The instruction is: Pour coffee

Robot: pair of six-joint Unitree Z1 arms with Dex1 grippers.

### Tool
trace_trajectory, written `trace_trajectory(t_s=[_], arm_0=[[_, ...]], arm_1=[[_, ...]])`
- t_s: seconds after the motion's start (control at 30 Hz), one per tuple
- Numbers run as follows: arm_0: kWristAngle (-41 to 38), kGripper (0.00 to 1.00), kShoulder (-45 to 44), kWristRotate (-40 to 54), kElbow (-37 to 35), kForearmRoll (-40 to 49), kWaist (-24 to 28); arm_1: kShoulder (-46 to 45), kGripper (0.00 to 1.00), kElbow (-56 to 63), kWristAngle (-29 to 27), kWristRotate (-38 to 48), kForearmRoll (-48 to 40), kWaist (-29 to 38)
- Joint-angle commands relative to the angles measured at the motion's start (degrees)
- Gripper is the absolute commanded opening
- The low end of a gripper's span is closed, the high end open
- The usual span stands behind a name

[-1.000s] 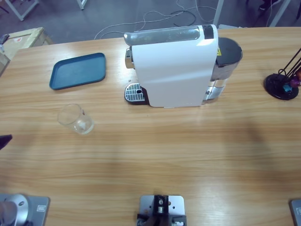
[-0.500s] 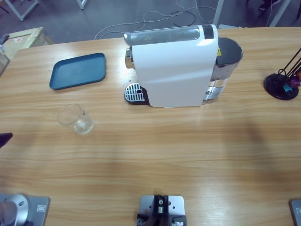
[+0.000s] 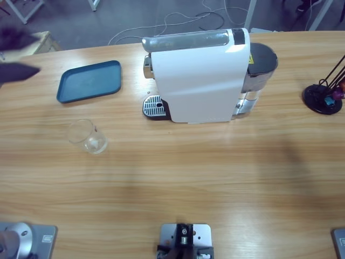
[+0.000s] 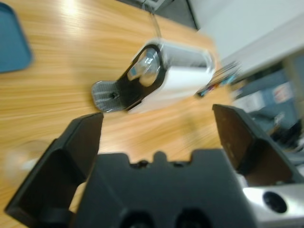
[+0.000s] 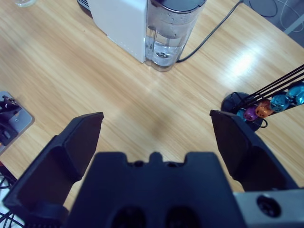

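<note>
Coffee not discernible; glass (image 3: 86,136) upright on tabletop (image 3: 188,172), left of white coffee machine (image 3: 197,75), below blue tray (image 3: 89,80). Left claw (image 4: 156,128) spread wide, empty, aloft, facing machine, glass blurred beside left jaw. Right claw (image 5: 156,128) wide, empty, above bare tabletop.

each hand (image 4: 156,128) (image 5: 156,128) has two matte black wedge-shaped jaws on a blocky black body.
</note>
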Motion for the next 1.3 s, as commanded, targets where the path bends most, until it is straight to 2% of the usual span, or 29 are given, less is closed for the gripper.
trace_trajectory(t_s=[0.03, 0.1, 0.27, 0.4, 0.6, 0.63, 0.73, 0.87, 1.3], arm_0=[[-10.6, 0.99, 19.6, -10.4, -3.3, -12.1, 4.0], [-12.3, 0.973, 23.2, -10.3, -2.9, -14.8, 4.0], [-24.8, 0.964, 31.9, -12.5, -2.8, -23.4, 4.4], [-29.0, 0.958, 37.5, -13.1, -4.1, -29.2, 4.8], [-30.1, 0.849, 39.8, -12.6, -5.8, -30.0, 4.9], [-30.1, 0.804, 39.7, -12.4, -5.9, -30.1, 5.1], [-30.1, 0.384, 39.7, -12.4, -6.5, -30.3, 5.1], [-30.4, 0.0, 39.6, -13.1, -6.0, -30.2, 4.9], [-30.4, 0.0, 40.5, -13.0, -6.3, -30.5, 2.2]], arm_1=[[-0.7, 1.0, 1.7, -0.7, 0.4, 0.0, -0.3], [-0.8, 1.0, 1.7, -0.8, 0.4, 0.0, -0.3], [-1.1, 1.0, 1.8, -0.9, 0.5, -0.1, -0.3], [-1.0, 1.0, 1.8, -0.8, 0.6, -0.1, -0.3], [-0.7, 1.0, 1.8, -0.7, 0.6, -0.3, -0.3], [-0.7, 1.0, 1.8, -0.7, 0.6, -0.3, -0.3], [-0.6, 1.0, 1.7, -0.7, 0.6, -0.3, -0.3], [-0.5, 1.0, 1.7, -0.7, 0.6, -0.3, -0.3], [-0.8, 0.989, 1.8, -0.7, 0.6, -0.3, -0.3]])
